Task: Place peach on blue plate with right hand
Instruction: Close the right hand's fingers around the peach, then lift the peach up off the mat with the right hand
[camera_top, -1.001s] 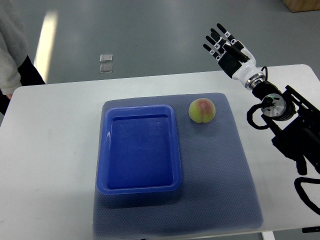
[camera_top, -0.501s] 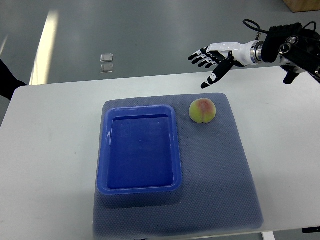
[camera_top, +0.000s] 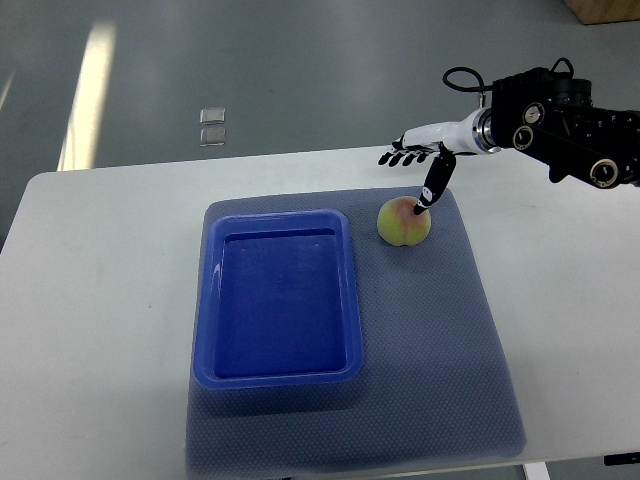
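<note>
Fingers (camera_top: 398, 157) on my right hand (camera_top: 415, 158) are spread out flat and hold nothing. My arm reaches in from the right side, and the hand sits just behind the peach (camera_top: 405, 220). The thumb points down, and its tip looks like it meets the top of the peach. I cannot tell if it really touches. The peach sits on the gray mat (camera_top: 440, 330), just to the right of the blue plate (camera_top: 280, 378), near its far corner.
</note>
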